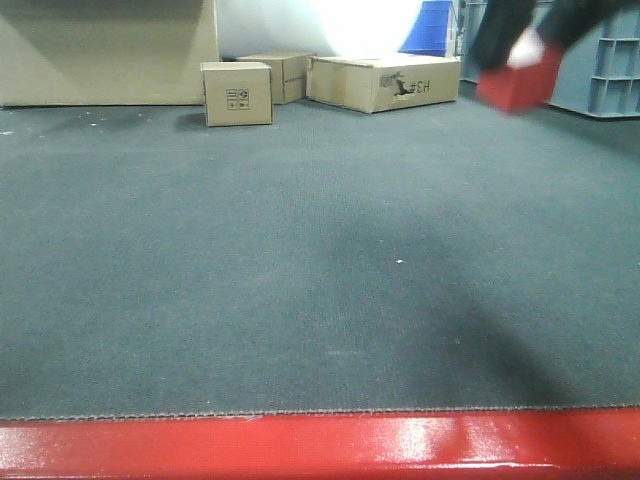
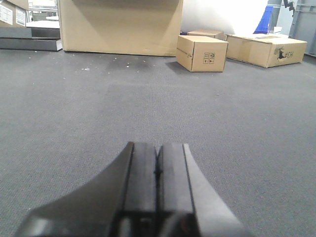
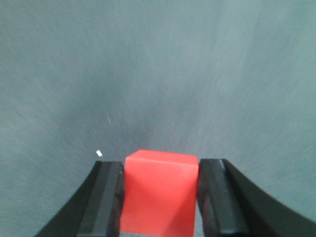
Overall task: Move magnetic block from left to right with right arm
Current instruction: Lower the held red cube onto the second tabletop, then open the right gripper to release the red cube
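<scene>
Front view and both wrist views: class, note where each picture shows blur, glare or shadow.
Front view: the magnetic block is motion-smeared; glare on the red table frame, blown-out light on the far wall. Left wrist view: the left gripper is soft, the boxes sharp. Right wrist view: streaked mat, right gripper fairly sharp.

magnetic block (image 3: 159, 195) | small plain red cube | clamped between hand fingers | airborne

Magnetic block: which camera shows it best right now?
The right wrist view: the magnetic block sits sharp between the right gripper fingers, above the carpet. The front view shows it blurred at the upper right. The left wrist view shows none of it.
</scene>
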Controlling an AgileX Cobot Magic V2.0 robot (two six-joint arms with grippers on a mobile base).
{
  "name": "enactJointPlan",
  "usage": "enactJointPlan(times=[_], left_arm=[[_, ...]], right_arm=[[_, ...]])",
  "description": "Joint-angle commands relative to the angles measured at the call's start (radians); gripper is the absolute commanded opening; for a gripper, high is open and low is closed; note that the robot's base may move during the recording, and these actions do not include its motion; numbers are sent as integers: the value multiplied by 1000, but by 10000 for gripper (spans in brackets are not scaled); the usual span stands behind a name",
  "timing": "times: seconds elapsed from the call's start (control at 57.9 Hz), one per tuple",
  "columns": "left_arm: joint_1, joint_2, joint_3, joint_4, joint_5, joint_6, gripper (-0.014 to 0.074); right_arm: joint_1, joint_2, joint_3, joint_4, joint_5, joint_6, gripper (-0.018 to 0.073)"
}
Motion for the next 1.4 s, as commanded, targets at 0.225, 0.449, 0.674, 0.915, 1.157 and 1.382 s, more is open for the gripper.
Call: enactJointPlan(times=[0.225,0.449,0.674,0.915,1.157,1.382], left_arm=[[-7,-8,8,-5,-83,-7,-126],[-7,-8,8,-5,-83,-7,-126],[-7,-8,8,-5,-83,-7,-126],[-7,-8,8,-5,-83,-7,-126],[-7,-8,8,-5,-83,-7,-126],[-7,-8,8,-5,-83,-7,-126]], right_arm=[[0,149,-36,-13,-53,-13,204],[0,172,-36,-13,-36,-13,207],[-1,172,-36,-20,-17,-13,484],[-1,157,-38,-22,-12,-13,634],[-1,59,-38,-20,-13,-6,606],[-1,-110,16,3,-23,-6,250]])
